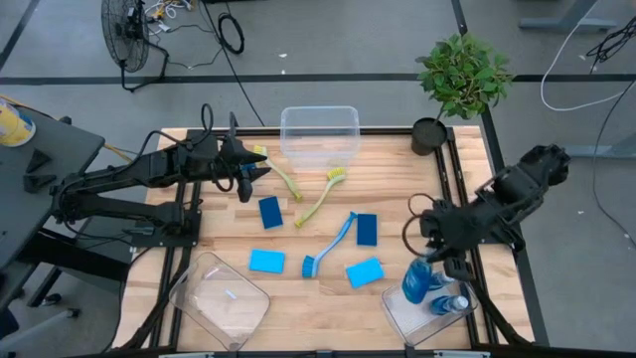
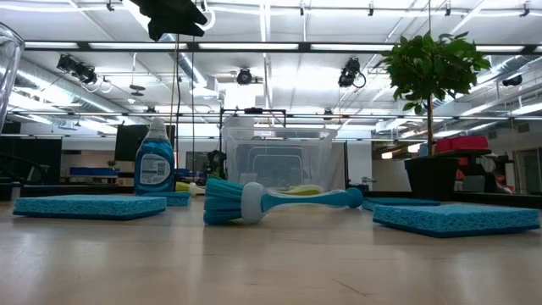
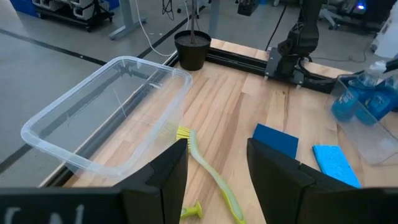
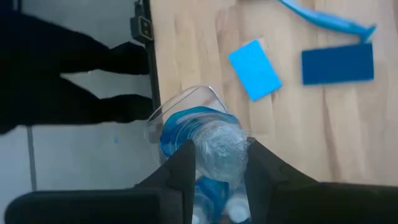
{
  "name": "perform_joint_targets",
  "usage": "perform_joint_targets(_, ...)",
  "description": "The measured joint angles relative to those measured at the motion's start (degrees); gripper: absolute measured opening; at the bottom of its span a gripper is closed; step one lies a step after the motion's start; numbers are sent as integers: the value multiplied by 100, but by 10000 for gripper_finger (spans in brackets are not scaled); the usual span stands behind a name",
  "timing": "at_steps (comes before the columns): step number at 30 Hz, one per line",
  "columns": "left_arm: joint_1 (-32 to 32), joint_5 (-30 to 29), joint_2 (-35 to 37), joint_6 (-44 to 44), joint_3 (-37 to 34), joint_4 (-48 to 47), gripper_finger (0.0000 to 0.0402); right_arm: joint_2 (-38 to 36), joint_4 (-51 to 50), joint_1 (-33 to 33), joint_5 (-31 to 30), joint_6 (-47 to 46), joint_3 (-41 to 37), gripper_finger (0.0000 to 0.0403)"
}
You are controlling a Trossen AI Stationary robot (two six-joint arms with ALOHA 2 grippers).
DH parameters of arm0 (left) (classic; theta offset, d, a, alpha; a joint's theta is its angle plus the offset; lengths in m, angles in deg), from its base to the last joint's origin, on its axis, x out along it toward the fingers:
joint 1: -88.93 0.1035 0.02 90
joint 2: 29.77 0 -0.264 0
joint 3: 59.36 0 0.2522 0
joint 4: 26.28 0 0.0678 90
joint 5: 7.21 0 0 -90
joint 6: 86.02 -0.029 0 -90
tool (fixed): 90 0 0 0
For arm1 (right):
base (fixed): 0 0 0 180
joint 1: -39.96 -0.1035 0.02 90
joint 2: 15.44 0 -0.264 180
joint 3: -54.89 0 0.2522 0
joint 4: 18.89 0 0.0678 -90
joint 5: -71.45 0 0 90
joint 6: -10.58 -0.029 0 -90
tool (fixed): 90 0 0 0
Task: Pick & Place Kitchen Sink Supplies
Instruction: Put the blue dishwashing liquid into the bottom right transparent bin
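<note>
**A:** How much room does the right gripper (image 1: 425,251) have?

**B:** Not much. It hangs by the table's (image 1: 298,298) side edge, with the black frame rail just outside it. It is over the corner of a clear bin (image 1: 394,312). Its fingers are pinched on the top of a soap bottle (image 4: 211,140), which hangs at that bin's rim. Inward from the gripper there is a strip of bare wood before the first sponge.

**A:** Count outward from it.

**B:** Bottles first: the held one, then two more bottles (image 1: 452,303) lying in the bin just beside it (there may be more under them, I cannot tell). A fourth bottle (image 2: 155,161) stands upright on the table in the low view.

There are four sponges. The near light sponge (image 1: 365,272) comes first, with the near dark sponge (image 1: 367,229) just beyond. Well across the wood are the far light sponge (image 1: 266,262) and the far dark sponge (image 1: 269,212).

There are three brushes. The blue brush (image 1: 331,244) lies between the two pairs of sponges. Two yellow-green brushes (image 1: 320,199) lie farther off.

**A:** And the containers?

**B:** There are three clear bins. The one under the gripper holds the bottles. The front bin (image 1: 189,293) sits at the opposite front corner. The back bin (image 1: 288,119) sits at the far edge, with the brush heads near it. A potted plant (image 1: 462,75) stands at the back corner.

**A:** The other arm?

**B:** The left gripper (image 3: 217,144) is farthest off. Its fingers are spread apart over a yellow-green brush.
</note>
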Motion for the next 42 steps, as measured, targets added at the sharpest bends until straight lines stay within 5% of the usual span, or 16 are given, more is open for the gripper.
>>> perform_joint_targets(7,6,-54,0,4,0,1,170,164,301,-600,-142,-1344,-148,91)
perform_joint_targets(15,6,-56,0,6,0,0,170,807,407,-884,53,-1992,-151,91)
perform_joint_targets(42,6,-56,0,11,0,2,170,2527,140,-1845,-848,-4486,-157,91)
